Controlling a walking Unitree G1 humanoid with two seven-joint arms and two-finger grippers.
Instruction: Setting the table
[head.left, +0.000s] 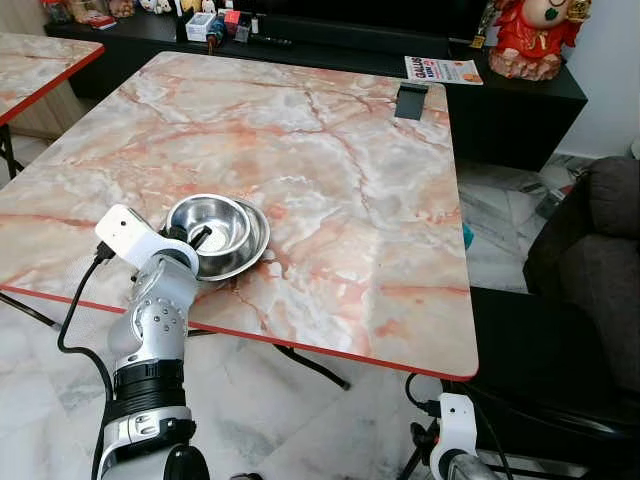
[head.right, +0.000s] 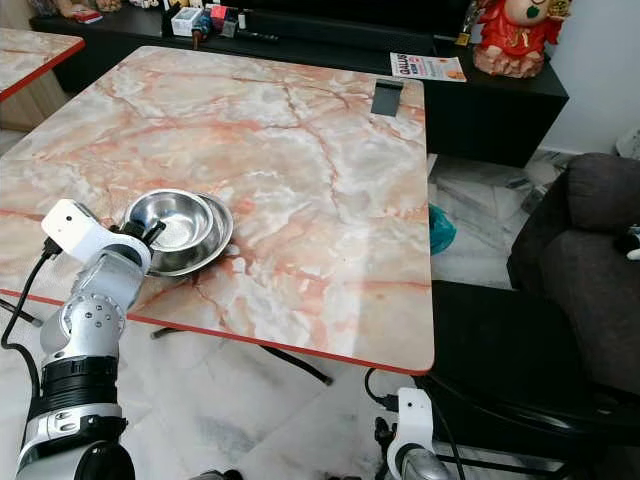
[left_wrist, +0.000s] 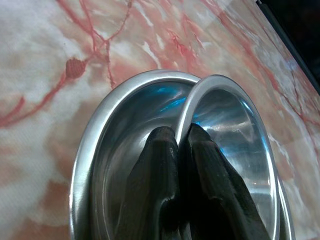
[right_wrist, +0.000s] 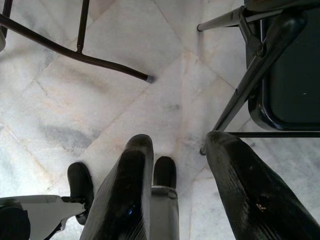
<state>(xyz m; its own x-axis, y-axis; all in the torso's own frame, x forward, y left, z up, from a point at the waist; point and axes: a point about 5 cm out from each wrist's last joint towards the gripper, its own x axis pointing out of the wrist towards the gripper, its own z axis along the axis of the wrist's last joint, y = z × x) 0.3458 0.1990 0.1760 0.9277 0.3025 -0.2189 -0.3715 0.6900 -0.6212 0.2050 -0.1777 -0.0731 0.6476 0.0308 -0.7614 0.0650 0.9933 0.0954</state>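
Bowls: small steel bowl (head.left: 208, 228) held over wide steel bowl (head.left: 248, 245), near the marble table's (head.left: 380, 200) front edge, my left side.
Left gripper (left_wrist: 182, 145): my fingers pinch the small bowl's near rim, one inside, one outside.
Right gripper (right_wrist: 177, 165): idle, agape, above floor.
Bearing: table's open middle lies ahead-right; left arm nearer.

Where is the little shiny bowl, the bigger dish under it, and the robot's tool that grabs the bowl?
small steel bowl (head.left: 212, 222), left eye view, on its inner bottom.
wider steel dish (head.left: 257, 247), left eye view, on its bare right rim.
left tool (left_wrist: 182, 137), left wrist view, between its fingertips, pinching the bowl's rim.
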